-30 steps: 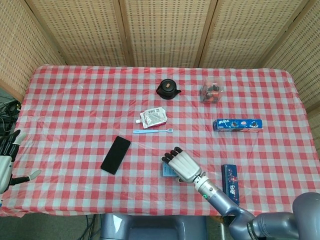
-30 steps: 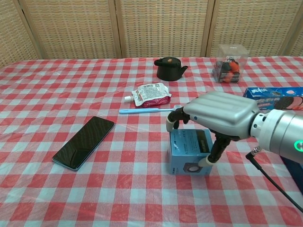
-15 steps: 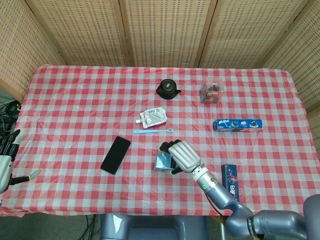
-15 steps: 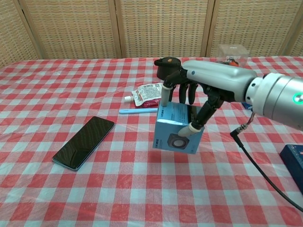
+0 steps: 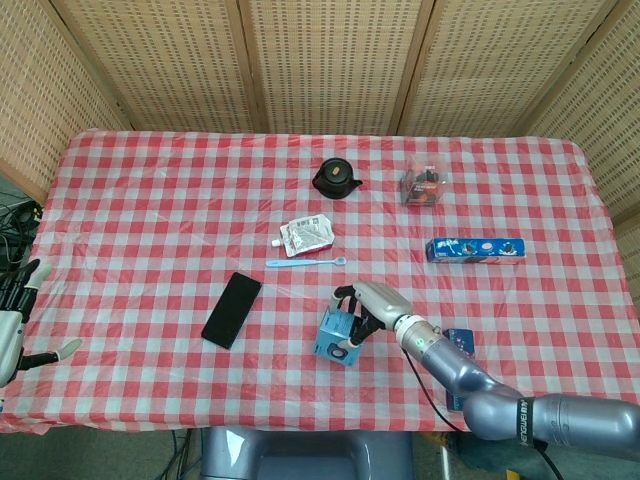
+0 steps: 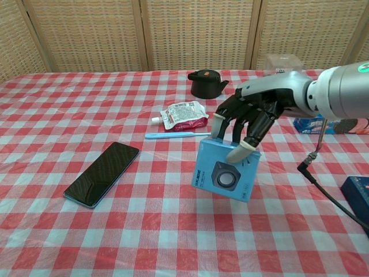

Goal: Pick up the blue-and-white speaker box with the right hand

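Note:
The blue-and-white speaker box [image 6: 225, 171] [image 5: 337, 336] hangs tilted above the checked tablecloth, its face with the round speaker picture turned toward the chest camera. My right hand [image 6: 249, 119] [image 5: 368, 303] grips it from above, fingers over its top edge and thumb on the front face. My left hand [image 5: 14, 318] shows only in the head view, at the far left beyond the table's edge, fingers spread and holding nothing.
A black phone [image 6: 102, 173] lies left of the box. Behind it are a white-and-red pouch [image 6: 183, 114] and a light blue toothbrush [image 6: 176, 135]. A black pot [image 6: 206, 83], a clear snack tub [image 6: 281, 74] and a blue biscuit box [image 5: 475, 249] stand further off, and a dark blue box [image 6: 356, 193] lies at the near right.
My right hand has lifted the speaker box off the cloth and turned it so its speaker face points forward. The left hand has not moved.

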Tool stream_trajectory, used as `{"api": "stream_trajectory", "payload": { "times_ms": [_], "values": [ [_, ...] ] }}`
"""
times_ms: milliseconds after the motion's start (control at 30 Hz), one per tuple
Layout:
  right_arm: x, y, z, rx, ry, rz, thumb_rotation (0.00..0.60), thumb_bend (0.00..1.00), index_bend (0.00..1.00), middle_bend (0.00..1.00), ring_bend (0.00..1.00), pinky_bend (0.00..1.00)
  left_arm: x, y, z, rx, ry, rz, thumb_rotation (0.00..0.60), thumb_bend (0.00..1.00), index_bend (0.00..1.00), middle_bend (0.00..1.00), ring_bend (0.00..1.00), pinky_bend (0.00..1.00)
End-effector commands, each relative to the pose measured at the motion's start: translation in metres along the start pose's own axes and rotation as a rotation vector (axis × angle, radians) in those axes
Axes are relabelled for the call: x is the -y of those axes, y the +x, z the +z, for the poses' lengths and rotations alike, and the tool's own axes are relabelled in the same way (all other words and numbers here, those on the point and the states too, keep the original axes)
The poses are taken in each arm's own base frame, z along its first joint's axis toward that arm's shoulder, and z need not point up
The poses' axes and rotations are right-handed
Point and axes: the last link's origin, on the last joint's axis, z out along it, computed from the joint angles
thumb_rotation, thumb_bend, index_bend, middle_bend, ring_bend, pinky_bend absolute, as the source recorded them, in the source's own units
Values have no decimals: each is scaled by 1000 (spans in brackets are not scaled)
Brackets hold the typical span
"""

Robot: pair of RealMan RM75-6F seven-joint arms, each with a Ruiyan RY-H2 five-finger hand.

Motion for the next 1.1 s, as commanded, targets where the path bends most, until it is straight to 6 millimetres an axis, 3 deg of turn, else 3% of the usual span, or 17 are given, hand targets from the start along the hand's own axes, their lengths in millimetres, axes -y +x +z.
{"api": "stream_trajectory", "payload": {
  "times_ms": [33, 367, 467, 533, 633, 867, 1100],
  "values": [
    [-7, -2, 5, 70, -54, 18, 600, 755, 509, 564, 558, 576, 0, 0, 0, 0, 1, 1, 600, 0, 0, 0, 0, 0],
    [-19, -10, 14, 170, -161, 7, 600, 767, 492, 544, 562, 567, 1, 0, 0, 3, 6, 0, 600, 0, 0, 0, 0, 0],
    [-22, -11, 15, 170, -176, 0, 600, 578, 305, 345, 312, 335, 1, 1, 0, 2, 6, -1, 600, 0, 0, 0, 0, 0],
    [-25, -10, 16, 147, -174, -43, 600, 292, 120, 117, 70, 104, 1, 1, 0, 1, 6, -2, 600, 0, 0, 0, 0, 0],
    [-24, -6, 17, 57, -141, -136, 600, 58, 20, 1, 0, 0, 1, 1, 0, 0, 5, -2, 600, 0, 0, 0, 0, 0],
    [-12, 18, -3, -152, -19, -197, 600, 14, 9, 0, 0, 0, 0, 1, -2, -5, -1, -2, 600, 0, 0, 0, 0, 0],
    [-39, 34, -44, -327, 61, -355, 600, 0, 16, 0, 0, 0, 3, 5, -4, -19, 3, -17, 600, 0, 0, 0, 0, 0]
  ]
}}
